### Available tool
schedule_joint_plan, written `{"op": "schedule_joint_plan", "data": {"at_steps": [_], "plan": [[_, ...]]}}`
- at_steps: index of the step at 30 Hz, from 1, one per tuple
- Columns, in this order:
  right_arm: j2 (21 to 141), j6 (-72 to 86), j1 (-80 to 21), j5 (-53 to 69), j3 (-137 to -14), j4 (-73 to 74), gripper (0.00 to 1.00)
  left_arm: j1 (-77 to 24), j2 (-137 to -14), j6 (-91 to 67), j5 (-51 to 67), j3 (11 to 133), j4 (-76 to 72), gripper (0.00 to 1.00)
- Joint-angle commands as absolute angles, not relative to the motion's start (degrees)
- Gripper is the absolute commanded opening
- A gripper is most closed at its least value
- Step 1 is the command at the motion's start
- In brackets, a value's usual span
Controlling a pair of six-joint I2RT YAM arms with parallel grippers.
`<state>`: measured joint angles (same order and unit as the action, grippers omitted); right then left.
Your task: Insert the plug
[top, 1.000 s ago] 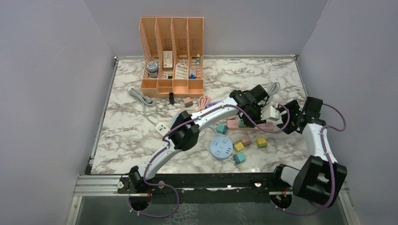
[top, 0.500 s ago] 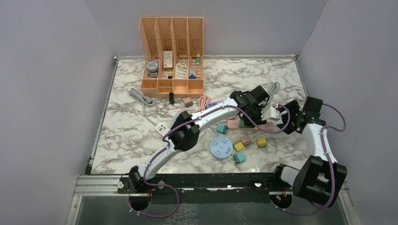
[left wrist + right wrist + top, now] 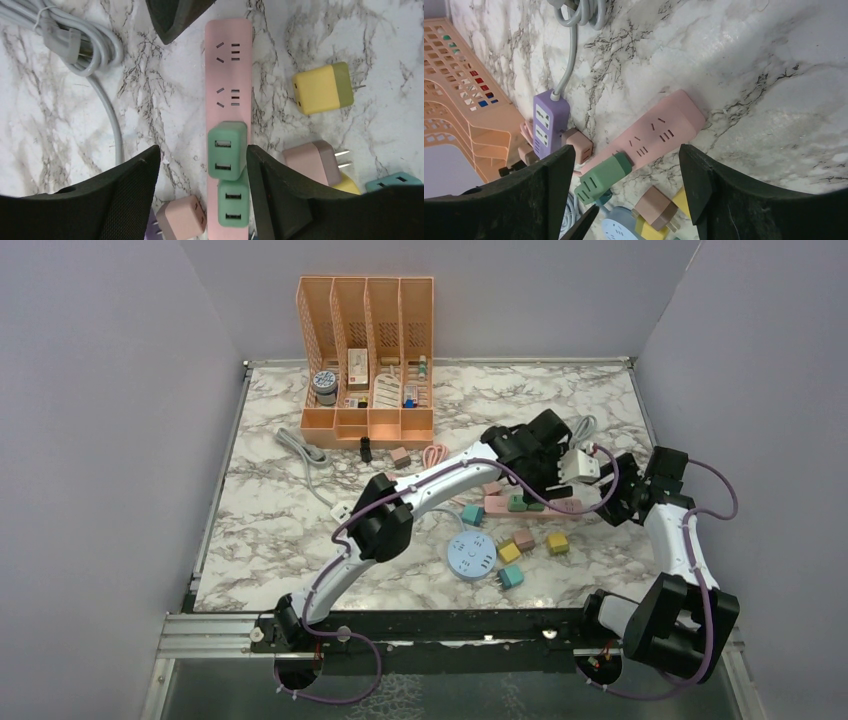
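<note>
Fingers [image 3: 135,190] of the left gripper [image 3: 202,150] stand spread, one on each side of the green plug [image 3: 227,157]. The finger on the cable side is clear of the plug. The other lies just beside its edge, and whether it touches cannot be told. The plug sits on the pink power strip [image 3: 227,65], its two USB ports facing up at the wrist camera and its long axis along the strip's. A second green plug [image 3: 233,204] adjoins it on the near side. Two socket sets show toward the strip's far end. In the top view the strip lies left to right across the marble table [image 3: 165,100]. Bare marble separates the strip from the grey cable [image 3: 95,55]. Opposite, a pink plug [image 3: 312,162] lies close to the finger and a yellow plug [image 3: 322,89] farther off, both with prongs pointing away from the strip. The right gripper [image 3: 626,150], jaws wide with nothing between them, hovers near the strip's free end.
</note>
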<state>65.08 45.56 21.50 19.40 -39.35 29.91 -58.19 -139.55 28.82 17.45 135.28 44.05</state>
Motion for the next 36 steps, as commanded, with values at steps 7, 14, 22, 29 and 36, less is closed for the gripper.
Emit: {"op": "schedule_joint_plan", "data": {"at_steps": [7, 14, 22, 29, 36], "plan": [[62.86, 33.51, 17.70, 26.93, -40.46, 25.73, 0.74, -57.97, -126.19, 22.63, 17.90, 123.57, 39.08, 0.65], [63.18, 31.45, 14.48, 31.23, -38.16, 24.99, 0.65, -56.95, -120.67, -2.25, 8.91, 110.66, 22.33, 0.50], [65.21, 30.54, 10.70, 32.43, -37.61, 23.86, 0.57, -56.95, -122.44, -17.43, -2.65, 108.23, 16.45, 0.43], [66.87, 30.41, 7.84, 30.67, -37.01, 23.42, 0.44, -56.95, -124.64, -15.31, 2.26, 108.41, 17.72, 0.40], [67.86, 30.50, 6.64, 26.74, -36.16, 23.84, 0.37, -56.95, -125.78, -13.27, 6.18, 107.58, 19.08, 0.34]]}}
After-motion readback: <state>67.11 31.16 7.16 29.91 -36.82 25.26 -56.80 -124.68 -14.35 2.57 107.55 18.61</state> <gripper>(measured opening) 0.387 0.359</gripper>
